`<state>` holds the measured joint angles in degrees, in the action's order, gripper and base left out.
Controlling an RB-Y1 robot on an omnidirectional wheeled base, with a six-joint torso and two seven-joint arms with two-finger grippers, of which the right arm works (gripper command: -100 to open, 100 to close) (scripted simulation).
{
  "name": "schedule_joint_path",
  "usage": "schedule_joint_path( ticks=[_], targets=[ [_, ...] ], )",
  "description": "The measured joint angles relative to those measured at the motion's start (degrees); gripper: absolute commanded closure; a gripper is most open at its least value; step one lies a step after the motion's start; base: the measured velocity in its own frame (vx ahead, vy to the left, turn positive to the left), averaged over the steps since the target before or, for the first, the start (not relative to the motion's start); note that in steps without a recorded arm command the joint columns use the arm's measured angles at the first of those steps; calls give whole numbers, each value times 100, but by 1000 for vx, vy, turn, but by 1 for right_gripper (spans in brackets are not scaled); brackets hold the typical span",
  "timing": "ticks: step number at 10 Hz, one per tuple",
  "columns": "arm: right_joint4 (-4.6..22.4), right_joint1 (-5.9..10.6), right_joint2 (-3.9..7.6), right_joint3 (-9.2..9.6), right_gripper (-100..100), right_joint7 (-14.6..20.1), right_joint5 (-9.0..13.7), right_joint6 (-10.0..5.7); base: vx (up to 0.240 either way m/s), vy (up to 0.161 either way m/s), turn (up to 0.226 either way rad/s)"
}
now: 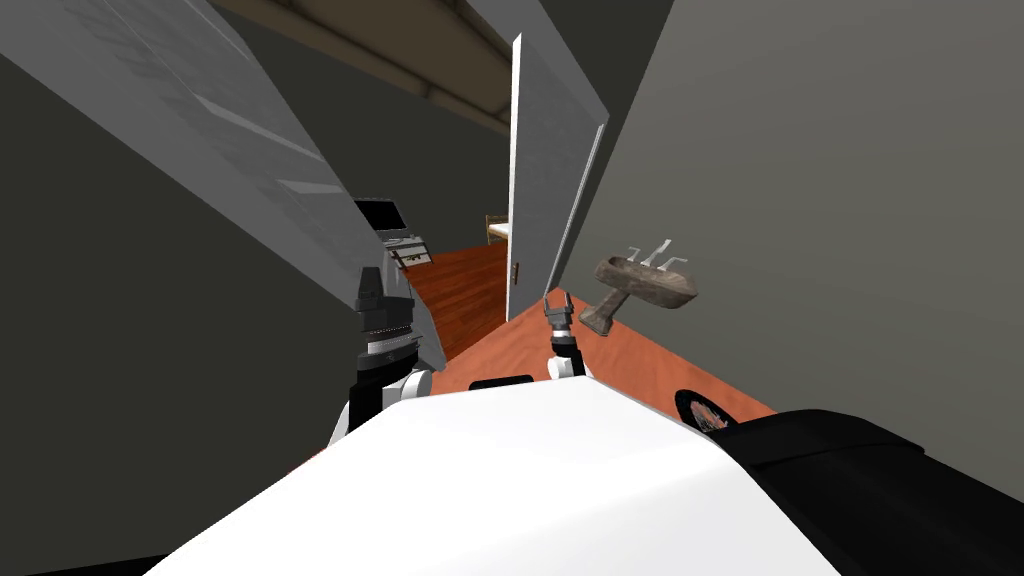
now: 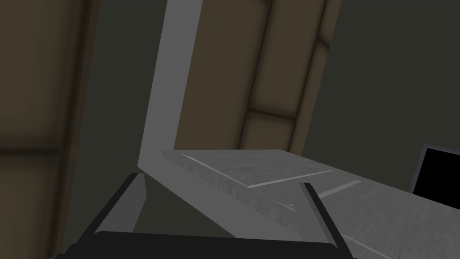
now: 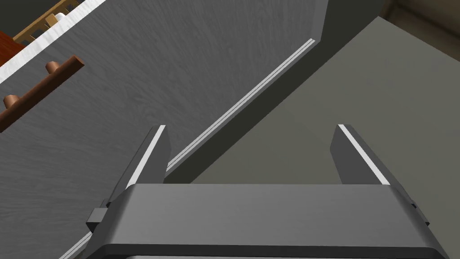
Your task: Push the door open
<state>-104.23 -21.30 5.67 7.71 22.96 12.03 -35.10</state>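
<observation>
A grey door (image 1: pixel 545 150) stands ajar ahead, its white edge toward me and a small brown handle (image 1: pixel 516 272) low on that edge. My right gripper (image 1: pixel 557 303) is close to its lower part, open. Up close the grey door face (image 3: pixel 157 67) carries a brown bar handle (image 3: pixel 40 87), off to the side of the right gripper (image 3: pixel 251 148), which holds nothing. A second grey panelled door leaf (image 1: pixel 200 120) slants along my left. My left gripper (image 1: pixel 372 280) is near it, and the left gripper (image 2: pixel 224 189) is open over the panelled face (image 2: pixel 269 180).
A grey wall (image 1: pixel 820 200) runs along the right with a brown basin (image 1: pixel 645 282) and taps on it. Beyond the gap lie a reddish wood floor (image 1: pixel 465 295), a black screen (image 1: pixel 385 215) and a wooden frame (image 1: pixel 497 230). A dark round thing (image 1: pixel 700 410) lies on the floor.
</observation>
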Motion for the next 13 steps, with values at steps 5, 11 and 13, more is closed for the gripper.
schedule_joint_path(
  ticks=[5,11,13],
  targets=[
    [600,208,34,100,-100,511,354,-142,85,-101,211],
    [1234,416,46,216,-100,1029,715,-292,60,-85,167],
    [1478,480,73,252,-100,1228,838,-385,61,-93,204]
  ],
)
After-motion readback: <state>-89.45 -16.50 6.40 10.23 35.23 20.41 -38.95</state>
